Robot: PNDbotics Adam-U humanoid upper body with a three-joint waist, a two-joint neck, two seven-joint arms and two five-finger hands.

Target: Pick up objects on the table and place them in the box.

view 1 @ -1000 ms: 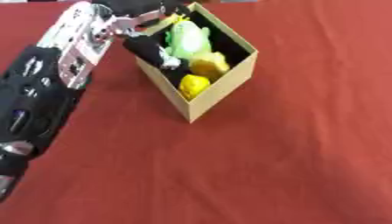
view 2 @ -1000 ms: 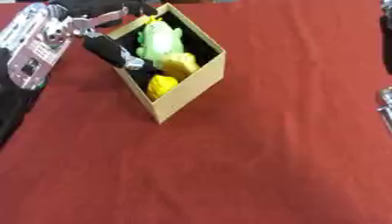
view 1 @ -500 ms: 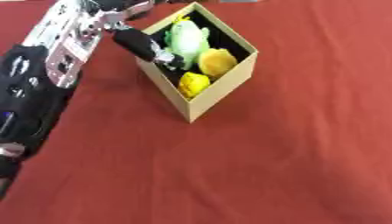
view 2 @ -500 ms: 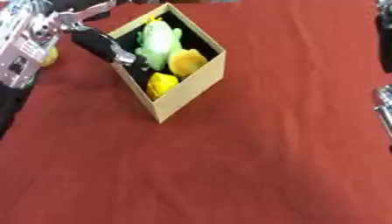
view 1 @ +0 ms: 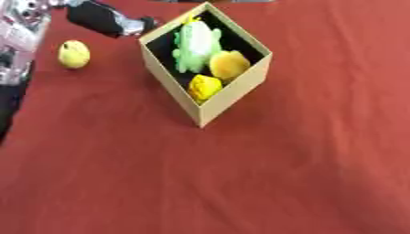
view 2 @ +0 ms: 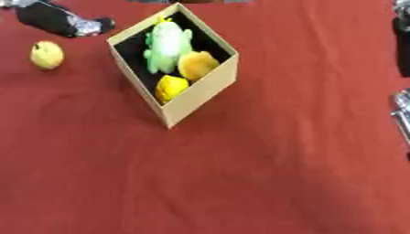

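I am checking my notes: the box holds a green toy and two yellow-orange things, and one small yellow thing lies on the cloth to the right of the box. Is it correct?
Not quite: the small yellow thing lies left of the box, not right, as the left eye view shows. The green toy and two yellow-orange things are in the box.

— Where is there room to move?

— The red desk (view 1: 264,183) lies bare in front of the box (view 1: 232,93) and to its right.

— And what stands in the way?

— The box itself, its opening mostly filled by a green toy (view 1: 196,43) and two yellow-orange pieces. To its left sits a small yellow fruit (view 1: 73,54), with the left robot hand (view 1: 108,20) just beyond, near the box's far-left wall.
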